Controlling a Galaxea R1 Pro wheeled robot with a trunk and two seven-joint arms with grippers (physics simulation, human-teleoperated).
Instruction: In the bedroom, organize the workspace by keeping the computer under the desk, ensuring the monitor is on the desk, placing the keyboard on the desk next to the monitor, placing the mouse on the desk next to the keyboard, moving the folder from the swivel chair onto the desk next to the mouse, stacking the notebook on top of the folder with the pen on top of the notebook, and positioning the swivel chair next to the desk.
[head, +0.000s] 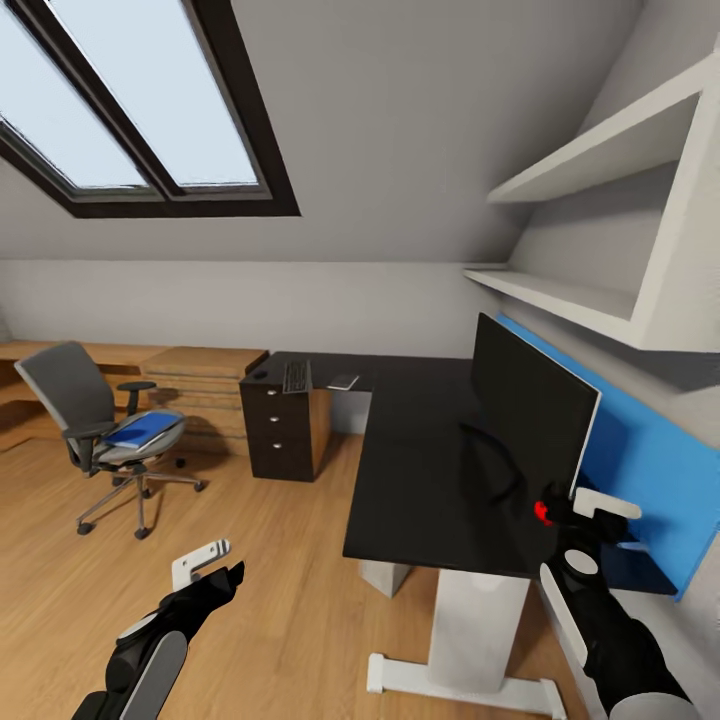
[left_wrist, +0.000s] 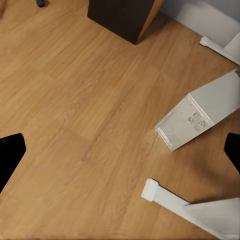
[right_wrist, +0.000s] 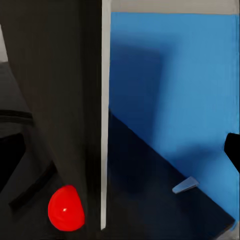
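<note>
Left wrist camera: wooden floor beneath the desk, seen from above.

Light wood-plank floor (left_wrist: 85, 125) spans the frame; a white computer case (left_wrist: 200, 116), its near face perforated with a round fan grille, lies tilted on the boards; a dark drawer unit (left_wrist: 120, 17) stands at one edge, its side panel wood-toned; a white desk foot (left_wrist: 172, 200) with a squared end rests on the floor beside the case, joined to a white leg (left_wrist: 215, 220); a second white foot (left_wrist: 220, 47) lies along the grey-white skirting; a small dark castor (left_wrist: 40, 3) shows at a corner; two black fingertips (left_wrist: 9, 155) intrude at opposite edges, widely separated, nothing between them.
</note>
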